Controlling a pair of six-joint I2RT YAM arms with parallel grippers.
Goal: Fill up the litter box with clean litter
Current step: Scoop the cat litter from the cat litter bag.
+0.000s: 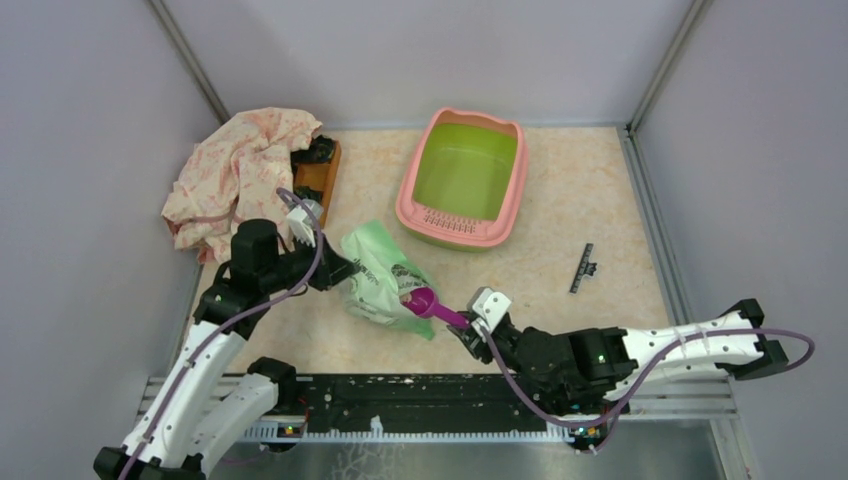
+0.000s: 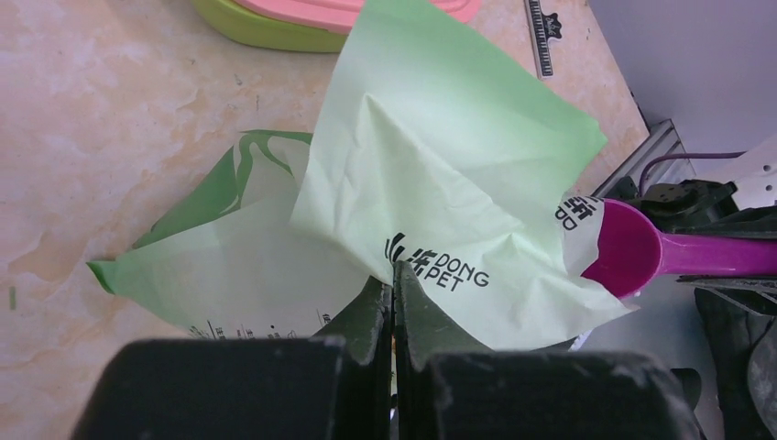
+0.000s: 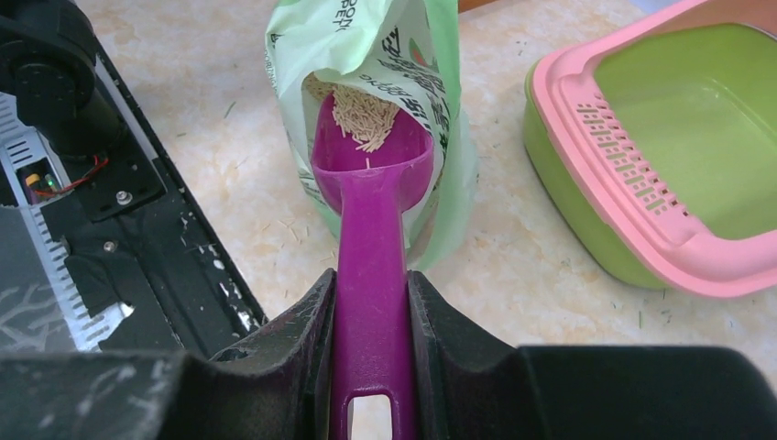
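— tally first: how many of each?
— one litter box [image 1: 410, 215], one light green printed bag [image 1: 378, 272], one magenta scoop [image 1: 432, 304], two arms. to the side, one pink floral cloth [image 1: 240, 172], one brown wooden block [image 1: 320, 178] half under it, and one black strip [image 1: 582, 268] on the marble-patterned table [image 1: 580, 190].
— where's the clean litter [image 3: 362, 115]?
— inside the bag's open mouth, with some granules lying in the scoop's bowl. i see none in the box; its lime-green inside looks bare.
— and the box against the pincers?
— well apart from both, beyond the bag at the table's far side, slotted ledge facing the arms.
— left gripper [image 2: 394, 284]?
— fingers pressed together, pinching a fold of the bag's edge so the film stands up.
— right gripper [image 3: 371, 284]?
— clamped on the scoop's handle, one finger on each side, with the bowl pushed into the bag's mouth.
— arm poses?
— the left arm rises from its base, bends at the elbow and points its wrist rightward at the bag. the right arm lies low along the near edge and reaches leftward.
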